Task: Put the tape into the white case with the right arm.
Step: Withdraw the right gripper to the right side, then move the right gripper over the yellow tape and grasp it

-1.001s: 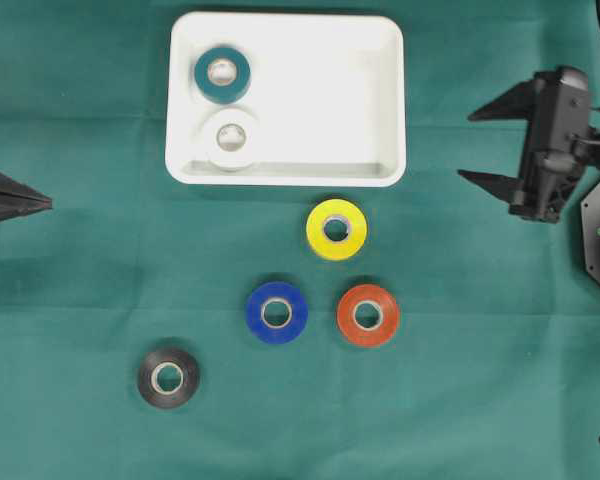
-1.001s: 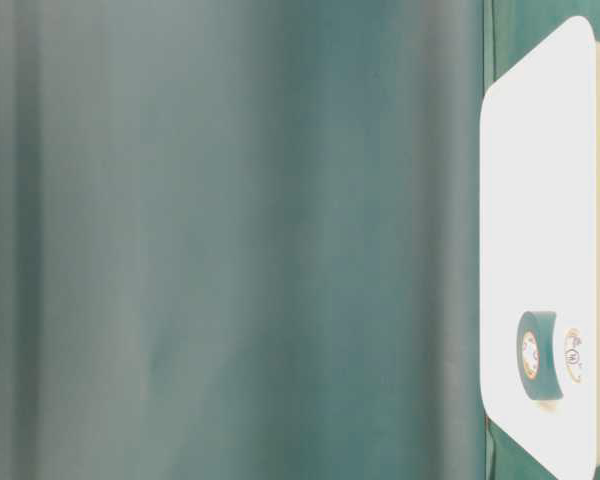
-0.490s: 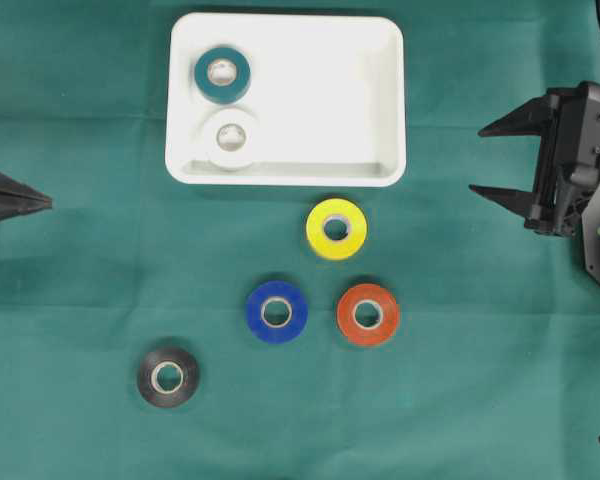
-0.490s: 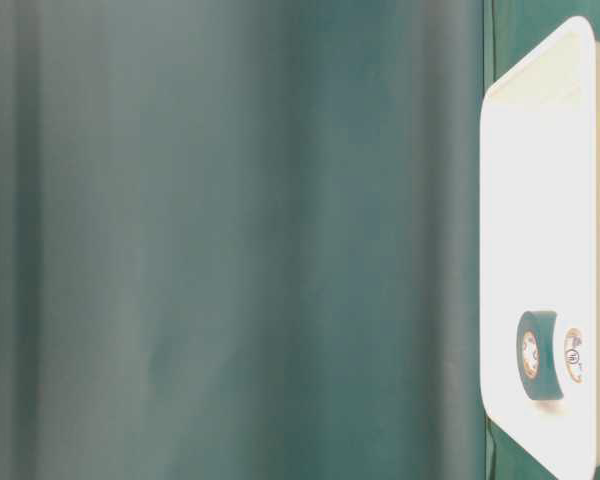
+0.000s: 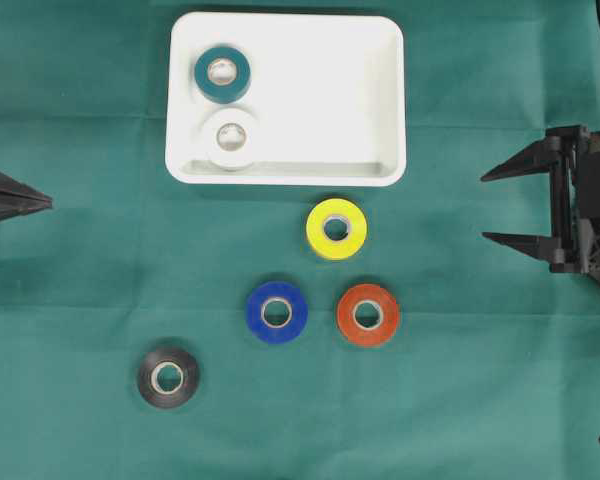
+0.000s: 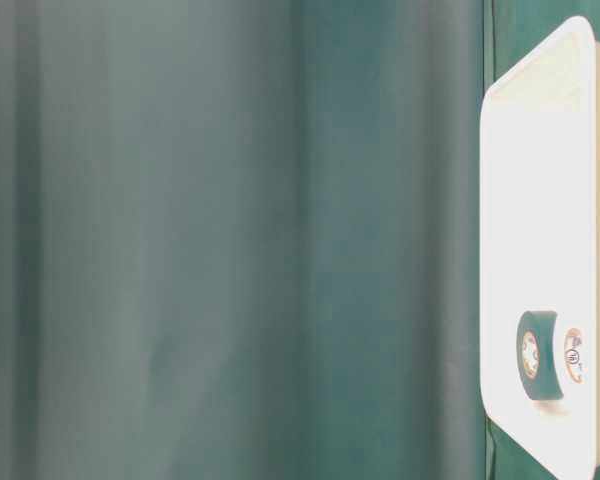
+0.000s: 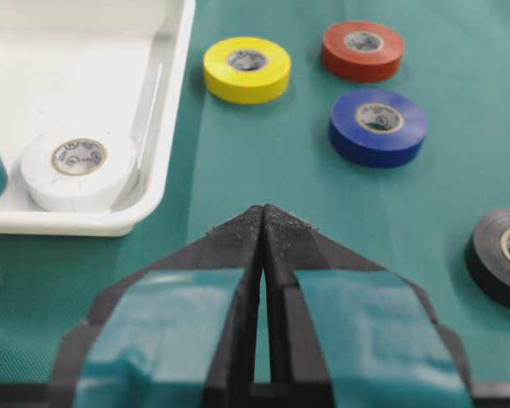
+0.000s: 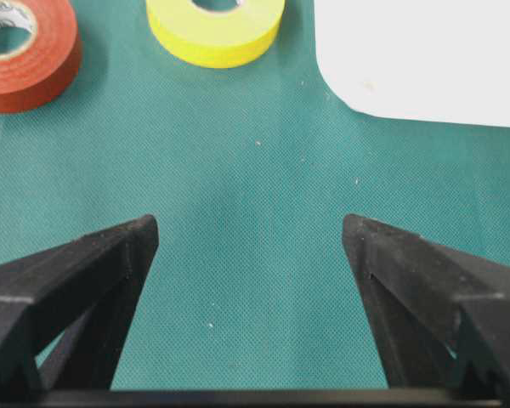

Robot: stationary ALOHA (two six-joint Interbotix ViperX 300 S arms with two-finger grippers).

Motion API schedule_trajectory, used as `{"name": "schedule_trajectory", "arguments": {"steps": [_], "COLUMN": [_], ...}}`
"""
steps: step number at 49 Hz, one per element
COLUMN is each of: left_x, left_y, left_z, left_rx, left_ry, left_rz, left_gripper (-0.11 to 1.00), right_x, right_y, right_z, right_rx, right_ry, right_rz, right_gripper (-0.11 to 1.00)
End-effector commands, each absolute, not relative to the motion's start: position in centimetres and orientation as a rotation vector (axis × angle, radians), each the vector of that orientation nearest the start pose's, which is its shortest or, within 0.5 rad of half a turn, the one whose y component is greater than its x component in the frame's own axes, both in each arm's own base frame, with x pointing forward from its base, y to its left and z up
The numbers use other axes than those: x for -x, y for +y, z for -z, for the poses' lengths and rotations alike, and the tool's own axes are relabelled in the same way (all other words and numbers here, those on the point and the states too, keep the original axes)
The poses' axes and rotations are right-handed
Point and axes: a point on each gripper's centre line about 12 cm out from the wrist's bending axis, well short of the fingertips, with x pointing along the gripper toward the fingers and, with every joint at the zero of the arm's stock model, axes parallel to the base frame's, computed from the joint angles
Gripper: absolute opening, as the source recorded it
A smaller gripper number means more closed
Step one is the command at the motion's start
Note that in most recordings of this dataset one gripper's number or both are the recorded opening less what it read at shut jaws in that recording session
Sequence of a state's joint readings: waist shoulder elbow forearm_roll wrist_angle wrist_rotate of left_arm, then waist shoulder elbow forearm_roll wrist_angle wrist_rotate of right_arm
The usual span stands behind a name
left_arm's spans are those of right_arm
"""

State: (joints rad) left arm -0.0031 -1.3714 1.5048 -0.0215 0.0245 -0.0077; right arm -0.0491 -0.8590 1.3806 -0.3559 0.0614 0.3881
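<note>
right claw (image 5: pixel 492 207): jaws spread wide and empty, at the right edge of the overhead view, the two pointed fingers aimed left toward the rolls; nothing between them but bare cloth
left claw (image 7: pixel 263 223): jaws pressed together, nothing held, teal-blue marks on both fingers; at the left edge of the overhead view, tip pointing right
yellow tape (image 5: pixel 336 228): lies flat, core hole facing up, just below the front rim of the white case, not touching it; the loose roll nearest the case
red tape (image 5: pixel 368 315): flat, hole up, below the yellow roll and slightly to its right
blue tape (image 5: pixel 276 312): flat, hole up, just left of the red roll, apart from it
black tape (image 5: pixel 168 377): flat, hole up, lower left, well apart from the other loose rolls
worktop (image 5: pixel 460 380): covered with a green woven cloth, a fold line running across it level with the case
white case (image 5: pixel 380 90): top centre of the overhead view, long axis running left to right, open side up; right half bare
case contents: teal tape (image 5: pixel 222 74) at the back left and white tape (image 5: pixel 230 136) at the front left, both flat, hole up, close together
table-level view: mostly blurred green cloth, with the case at the right border
</note>
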Motion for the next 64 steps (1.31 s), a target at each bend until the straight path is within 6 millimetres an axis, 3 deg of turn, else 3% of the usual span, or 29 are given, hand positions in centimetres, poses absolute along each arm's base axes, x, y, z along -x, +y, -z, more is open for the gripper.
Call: {"name": "schedule_trajectory", "arguments": {"steps": [1,21,42,64], "left_x": [-13.3,-13.3,-13.3,-13.3], "left_y": [0.0,-0.1,-0.1,0.0], "left_z": [-19.2,-19.1,-19.1,-19.1], "left_rx": [0.032,0.032,0.032,0.032], "left_ry": [0.146,0.147,0.147,0.147], "left_rz": [0.001,0.003,0.003,0.001], "left_gripper": [0.00,0.00,0.00,0.00], "right_x": [-17.3,-19.2,-25.1,-32.3], "right_y": [-1.0,-0.5,0.2,0.9], "right_z": [-15.9,-15.5,-16.2,-14.5], "right_rx": [-0.039,-0.037,-0.028,-0.018], "right_ry": [0.558,0.606,0.661,0.722], "right_rz": [0.074,0.036,-0.001,-0.031], "right_gripper": [0.72,0.71,0.71,0.71]}}
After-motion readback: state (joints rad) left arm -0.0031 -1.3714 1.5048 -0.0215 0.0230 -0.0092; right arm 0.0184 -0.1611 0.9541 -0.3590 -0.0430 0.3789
